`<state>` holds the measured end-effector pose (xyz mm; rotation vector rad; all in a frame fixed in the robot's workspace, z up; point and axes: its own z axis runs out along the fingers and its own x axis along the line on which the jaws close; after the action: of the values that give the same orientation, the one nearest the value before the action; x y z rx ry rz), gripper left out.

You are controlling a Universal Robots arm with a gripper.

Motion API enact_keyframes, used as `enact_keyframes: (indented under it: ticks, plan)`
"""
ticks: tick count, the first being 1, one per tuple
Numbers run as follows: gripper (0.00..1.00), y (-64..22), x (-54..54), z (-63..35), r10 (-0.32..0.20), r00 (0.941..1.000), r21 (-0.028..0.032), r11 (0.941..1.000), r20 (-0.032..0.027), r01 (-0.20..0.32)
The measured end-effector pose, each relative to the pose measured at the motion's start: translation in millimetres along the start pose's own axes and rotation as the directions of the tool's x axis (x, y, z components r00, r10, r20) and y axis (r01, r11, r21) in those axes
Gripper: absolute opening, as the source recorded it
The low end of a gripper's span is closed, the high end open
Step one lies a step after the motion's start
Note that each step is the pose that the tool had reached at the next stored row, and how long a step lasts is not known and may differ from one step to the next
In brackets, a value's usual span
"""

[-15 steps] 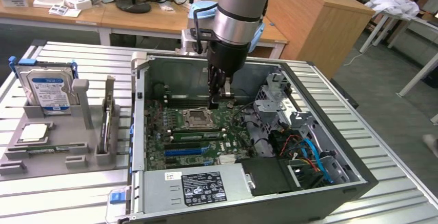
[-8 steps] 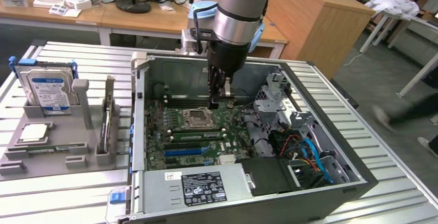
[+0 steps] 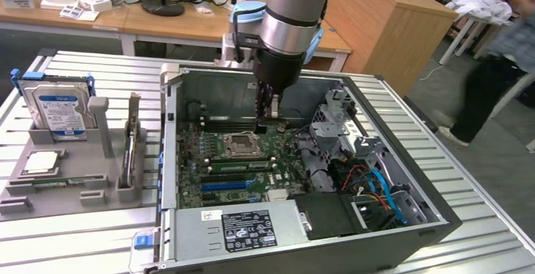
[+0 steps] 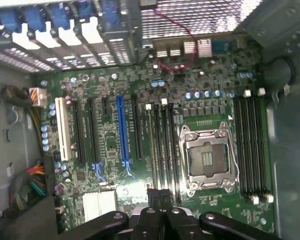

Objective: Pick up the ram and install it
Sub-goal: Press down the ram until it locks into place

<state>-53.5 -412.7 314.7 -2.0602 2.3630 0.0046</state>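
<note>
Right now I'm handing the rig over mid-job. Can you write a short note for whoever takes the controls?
Gripper: shut, over the open computer case, well above the motherboard.
Position: over the black memory slots beside the empty processor socket.
Ram: a narrow dark thing sits at the fingertips in the wrist view; I cannot tell whether it is the ram.
Done: the arm has been brought above the slots.
Left: one of the slots beside the socket already holds a green ram stick.
</note>
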Motion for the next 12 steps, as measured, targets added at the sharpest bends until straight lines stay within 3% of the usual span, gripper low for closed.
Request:
enact_keyframes:
  ticks: [6, 12]
  plan:
    - [0.11, 0.0, 0.0, 0.0, 0.1, 0.995, 0.0007, 0.995, -0.0002, -0.1]
    - [0.11, 0.0, 0.0, 0.0, 0.195, 0.9808, 0.0013, 0.9808, -0.0003, -0.195]
